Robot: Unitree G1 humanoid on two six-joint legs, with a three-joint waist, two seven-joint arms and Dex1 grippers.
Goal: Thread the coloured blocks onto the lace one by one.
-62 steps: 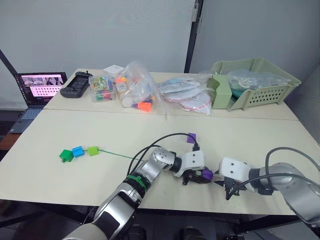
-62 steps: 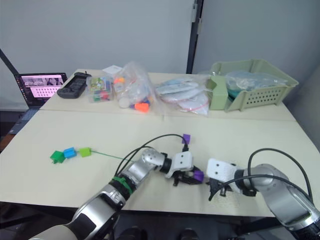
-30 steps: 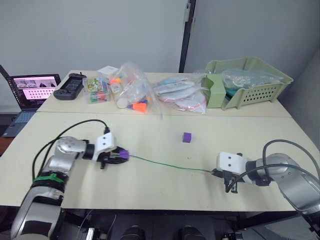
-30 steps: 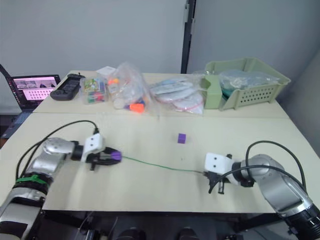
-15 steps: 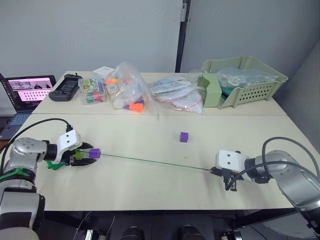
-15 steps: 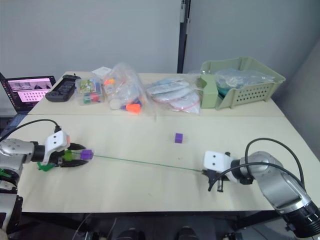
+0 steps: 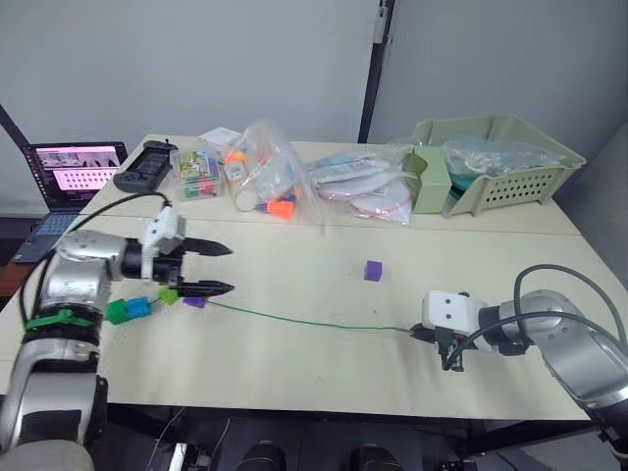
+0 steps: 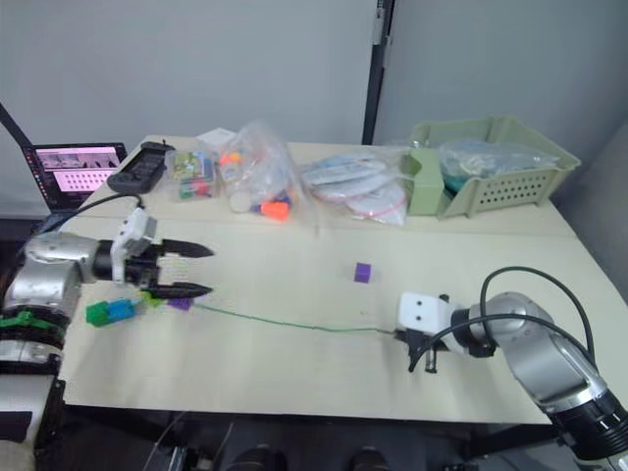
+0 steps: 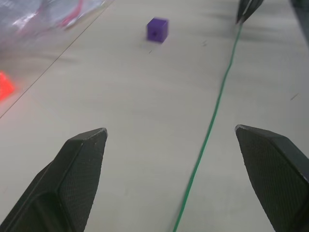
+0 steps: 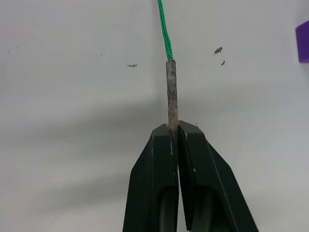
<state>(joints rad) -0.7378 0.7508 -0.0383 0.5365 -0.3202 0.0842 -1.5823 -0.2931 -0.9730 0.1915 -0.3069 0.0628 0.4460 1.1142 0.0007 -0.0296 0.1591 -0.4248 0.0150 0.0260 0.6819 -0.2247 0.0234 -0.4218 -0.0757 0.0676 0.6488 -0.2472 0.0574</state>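
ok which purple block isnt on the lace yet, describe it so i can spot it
On the near table, look midway between the two arms. The loose purple cube sits alone, beyond the green lace. The other purple cube is strung beside the left gripper.

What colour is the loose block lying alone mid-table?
Purple block, clearest in the left eye view.

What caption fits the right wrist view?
Right gripper shut on the lace by its stiff tip, above the table.
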